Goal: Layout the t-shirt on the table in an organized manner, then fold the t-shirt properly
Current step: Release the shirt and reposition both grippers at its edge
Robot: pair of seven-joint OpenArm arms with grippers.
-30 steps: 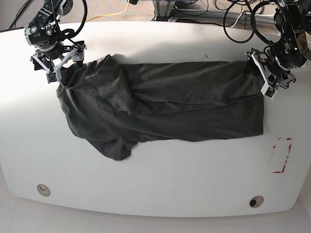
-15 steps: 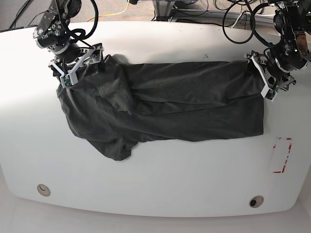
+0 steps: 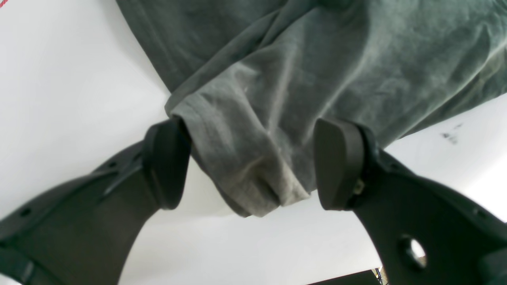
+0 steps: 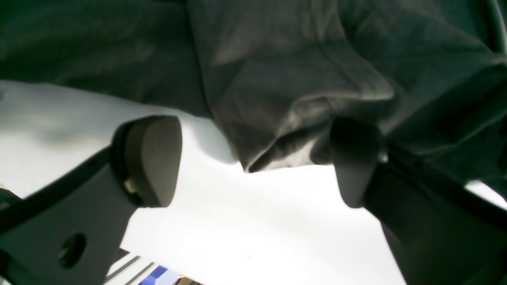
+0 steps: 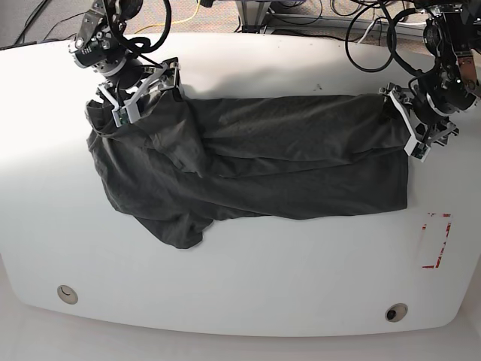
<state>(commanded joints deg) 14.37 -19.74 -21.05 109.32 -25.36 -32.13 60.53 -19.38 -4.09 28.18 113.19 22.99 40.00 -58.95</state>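
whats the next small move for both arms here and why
Probably close both tools on the cloth. The left tool stands open around a bunched corner of the t-shirt, and the right tool stands open with a fold hanging between its fingers. Neither grips yet, and the shirt lies creased on the table.

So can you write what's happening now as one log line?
phase: spreading | dark charcoal-grey cloth t-shirt: rumpled on white table | left gripper: open at corner | right gripper: open at edge

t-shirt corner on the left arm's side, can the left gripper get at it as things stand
Probably yes. The left gripper is open, with the t-shirt corner lying on the table between its fingers. Nothing else blocks it.
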